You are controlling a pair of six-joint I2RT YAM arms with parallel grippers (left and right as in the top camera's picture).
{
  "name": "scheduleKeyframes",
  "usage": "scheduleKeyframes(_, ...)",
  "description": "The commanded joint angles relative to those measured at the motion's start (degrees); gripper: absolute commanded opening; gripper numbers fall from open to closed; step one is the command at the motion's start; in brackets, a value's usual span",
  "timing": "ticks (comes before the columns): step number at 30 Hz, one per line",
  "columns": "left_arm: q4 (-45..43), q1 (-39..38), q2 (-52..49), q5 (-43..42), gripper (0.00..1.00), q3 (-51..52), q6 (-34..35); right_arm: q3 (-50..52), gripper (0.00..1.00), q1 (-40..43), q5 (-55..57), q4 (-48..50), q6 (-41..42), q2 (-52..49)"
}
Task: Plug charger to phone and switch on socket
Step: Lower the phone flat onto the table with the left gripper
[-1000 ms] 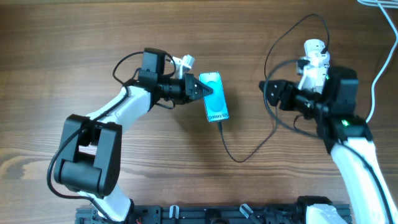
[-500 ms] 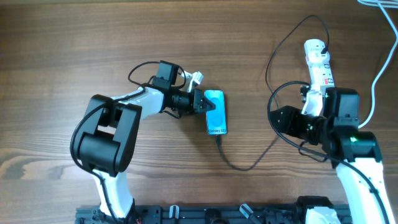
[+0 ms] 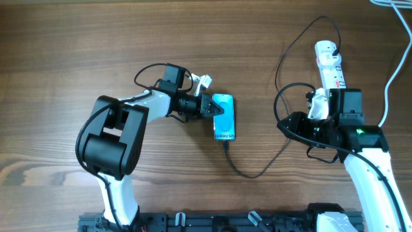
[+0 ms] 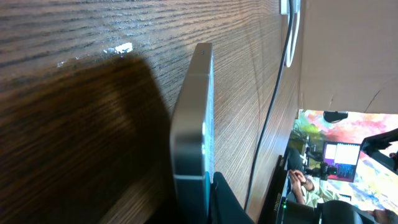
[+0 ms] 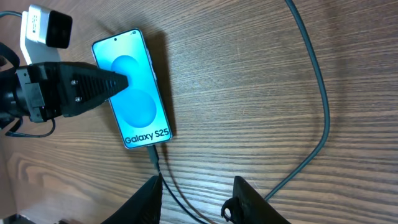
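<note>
Checking phone first: it is held just above the wood near the middle of the tabletop, cyan screen up, "Galaxy S25" end toward the near edge.

Left gripper: reaches in from the left-edge side, tip over the phone's left long edge. In the right wrist view the black fingers read as a single wedge, its point on the screen. The left wrist view shows the phone edge-on, with one finger against the screen side. This gripper is holding the phone.

Charger: the connector tip meets the phone at the "Galaxy S25" end. The black cable sags toward the near edge, then loops up to the socket.

Socket: near the far right corner, long axis running far to near, its near end hidden under the right arm. Switch position not readable.

Right gripper: just beside the socket's near end, pointed at the phone. Its fingers stand well apart, gripping nothing; the cable on the table passes below the gap.

White cord runs along the right edge.
</note>
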State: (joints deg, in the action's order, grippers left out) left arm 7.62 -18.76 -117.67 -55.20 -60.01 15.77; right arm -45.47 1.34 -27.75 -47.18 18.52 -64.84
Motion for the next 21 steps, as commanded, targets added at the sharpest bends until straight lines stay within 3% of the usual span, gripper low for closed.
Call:
scheduleKeyframes(1, -0.8, -0.1, -2.5, 6.4, 0.07, 0.1, -3.1, 0.0, 0.37, 0.0, 1.4, -0.3, -0.4, -0.3)
scheduleKeyframes(21, -1.3, 1.3, -5.0, 6.3, 0.15, 0.1, 1.3, 0.0, 0.38, 0.0, 2.5, -3.2, -0.5, -0.3)
